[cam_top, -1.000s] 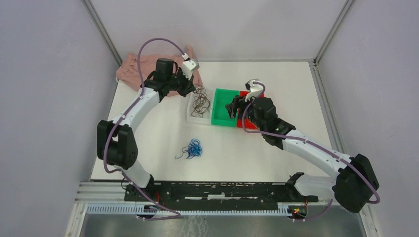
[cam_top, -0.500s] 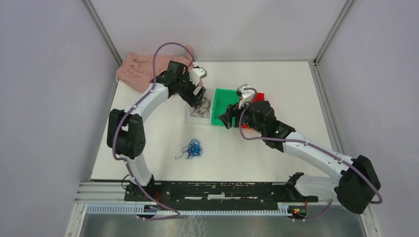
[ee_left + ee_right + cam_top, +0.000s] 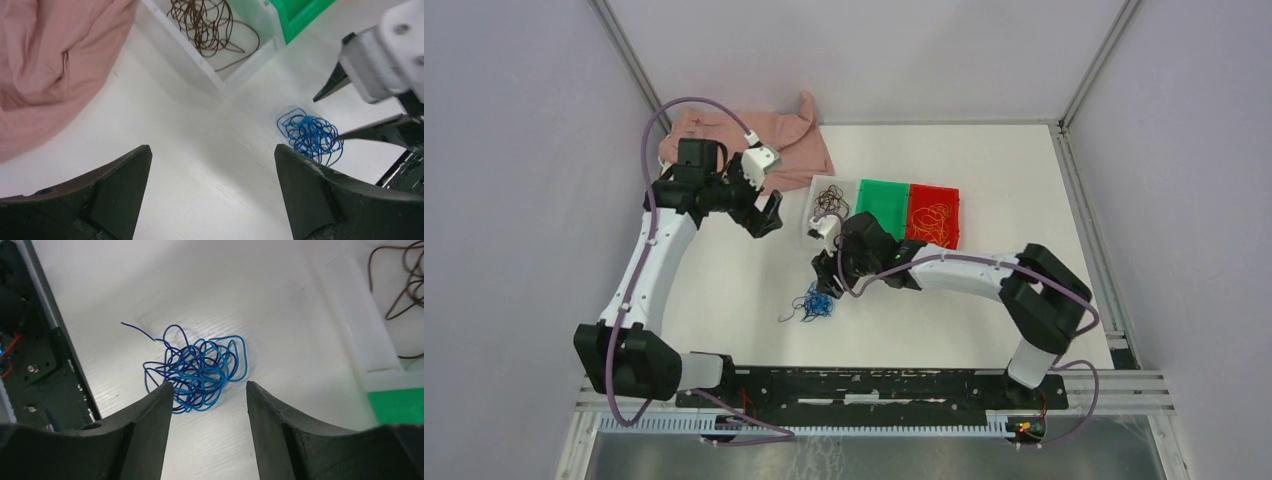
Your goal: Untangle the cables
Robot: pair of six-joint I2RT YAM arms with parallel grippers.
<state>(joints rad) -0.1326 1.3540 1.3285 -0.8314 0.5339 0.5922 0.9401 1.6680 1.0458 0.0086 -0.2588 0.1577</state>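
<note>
1. The flat white tabletop (image 3: 724,290) carries every object; a black metal mounting rail (image 3: 864,385) runs along its near edge.
2. The blue cables (image 3: 200,367), a tangled bunch of thin wire loops, lie on the bare tabletop on the near side of the bins, with one loose end trailing toward the mounting rail.
3. The dark brown cables (image 3: 205,25), a loose coil of thin strands, rest inside the translucent rectangular white bin (image 3: 816,232).
4. The yellow-orange cables (image 3: 936,218), looped thin strands, lie inside the rectangular plastic red bin (image 3: 934,190).
5. The rectangular plastic green bin (image 3: 882,198) stands between the white bin and the red bin, the three set side by side in a row.
6. The right gripper (image 3: 209,390) hangs directly over the blue cables. Its jaws are parted and grasp nothing. The two dark fingers flank the near part of the bunch; whether the tips touch the wire cannot be told.
7. The left gripper (image 3: 212,150) hovers above bare tabletop between the crumpled pink cloth (image 3: 744,135) and the white bin. Its jaws are spread wide and hold nothing.
8. The pink cloth lies at the far left corner of the tabletop, well apart from the blue cables.
</note>
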